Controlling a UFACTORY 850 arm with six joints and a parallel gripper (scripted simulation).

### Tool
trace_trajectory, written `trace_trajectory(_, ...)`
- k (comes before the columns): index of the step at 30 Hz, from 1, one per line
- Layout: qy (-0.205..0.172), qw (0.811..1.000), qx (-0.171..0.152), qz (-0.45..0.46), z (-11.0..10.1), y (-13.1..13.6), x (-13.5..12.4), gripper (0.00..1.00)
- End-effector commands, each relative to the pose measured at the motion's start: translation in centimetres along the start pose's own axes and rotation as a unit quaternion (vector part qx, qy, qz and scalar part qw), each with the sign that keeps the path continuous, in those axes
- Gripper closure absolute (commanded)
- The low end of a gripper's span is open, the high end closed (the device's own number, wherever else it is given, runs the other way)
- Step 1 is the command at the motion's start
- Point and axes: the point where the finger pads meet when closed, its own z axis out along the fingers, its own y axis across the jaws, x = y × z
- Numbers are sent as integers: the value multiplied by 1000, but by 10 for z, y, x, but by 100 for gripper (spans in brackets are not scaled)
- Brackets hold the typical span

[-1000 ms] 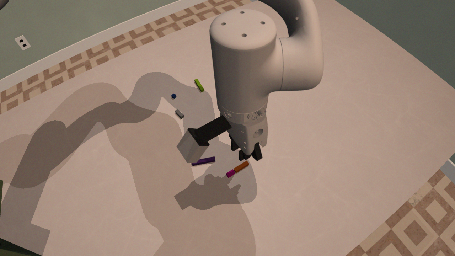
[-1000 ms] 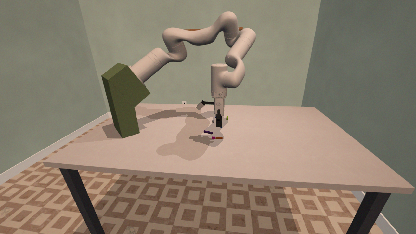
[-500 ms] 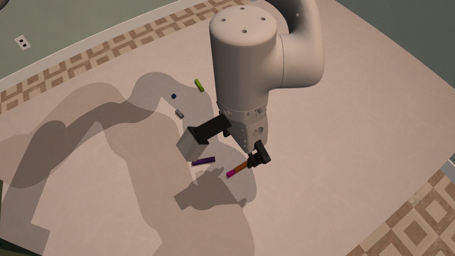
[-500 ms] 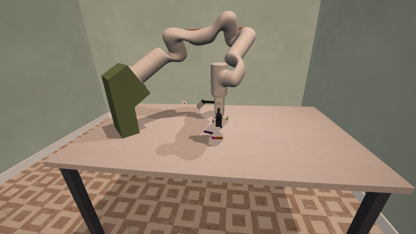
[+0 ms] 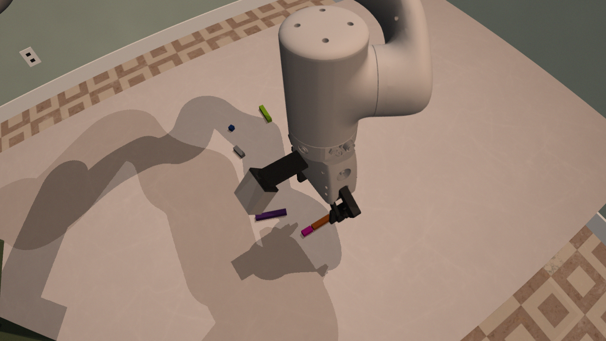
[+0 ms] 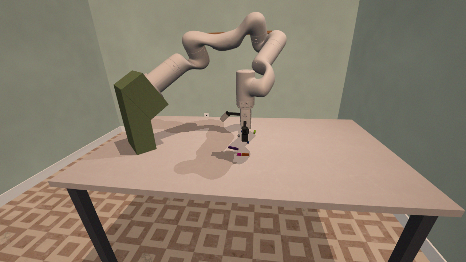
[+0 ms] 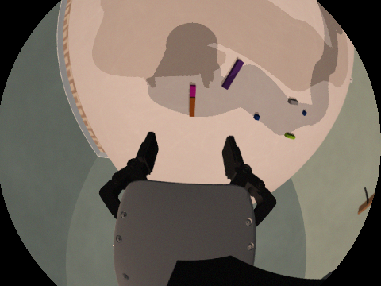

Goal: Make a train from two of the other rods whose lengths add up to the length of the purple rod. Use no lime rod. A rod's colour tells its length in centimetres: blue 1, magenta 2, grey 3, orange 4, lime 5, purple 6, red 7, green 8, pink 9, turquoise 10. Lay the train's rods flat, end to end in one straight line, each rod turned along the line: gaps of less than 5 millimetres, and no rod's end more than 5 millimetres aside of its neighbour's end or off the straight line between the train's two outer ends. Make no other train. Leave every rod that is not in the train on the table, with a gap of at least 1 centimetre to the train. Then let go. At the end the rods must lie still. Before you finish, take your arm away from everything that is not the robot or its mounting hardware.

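The orange rod point(image 5: 320, 222) and the magenta rod point(image 5: 307, 231) lie flat on the table, end to end in one line; they also show in the wrist view, orange point(image 7: 193, 106) and magenta point(image 7: 193, 91). The purple rod point(image 5: 270, 214) lies a short way to their left, apart from them. My gripper point(image 5: 343, 210) is open and empty, raised well above the table over the orange rod's outer end. In the wrist view its fingers stand wide apart with nothing between them.
A lime rod point(image 5: 265, 113), a blue cube point(image 5: 230, 127) and a grey rod point(image 5: 239, 150) lie farther back on the table. A second blue cube point(image 7: 257, 117) shows in the wrist view. The arm's olive base point(image 6: 138, 110) stands at the table's left.
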Motion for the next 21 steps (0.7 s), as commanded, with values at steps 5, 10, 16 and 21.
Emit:
trace_trajectory(5, -1, 1000, 0, 0, -14, 0, -1, 0)
trace_trajectory(10, -1, 1000, 0, 0, -38, 0, 0, 0)
trace_trajectory(16, -1, 1000, 0, 0, -68, 0, 0, 0)
trace_trajectory(21, -1, 1000, 0, 0, -79, 0, 0, 0)
